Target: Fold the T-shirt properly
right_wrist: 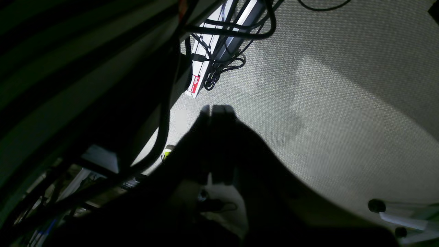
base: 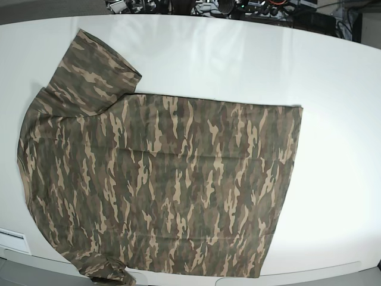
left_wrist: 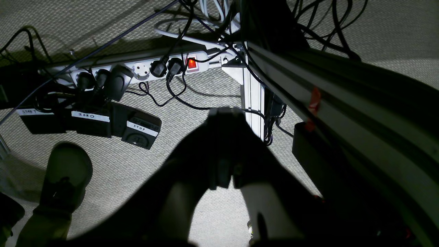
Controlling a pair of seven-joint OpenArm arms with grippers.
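The camouflage T-shirt [base: 161, 179] lies spread flat on the white table [base: 250, 65] in the base view, its hem toward the right and one sleeve [base: 95, 71] at the upper left. Its collar shows at the left edge. Neither arm shows in the base view. My left gripper [left_wrist: 224, 115] hangs off the table over the carpet, fingers dark and together, holding nothing. My right gripper [right_wrist: 217, 110] also hangs over the carpet beside the table frame, fingers together and empty.
Under the table, the left wrist view shows a power strip [left_wrist: 144, 68], labelled foot pedals [left_wrist: 92, 120], cables, a person's shoe [left_wrist: 67, 175] and the frame leg [left_wrist: 252, 92]. The right wrist view shows the frame [right_wrist: 209, 51] and a chair base [right_wrist: 401, 216].
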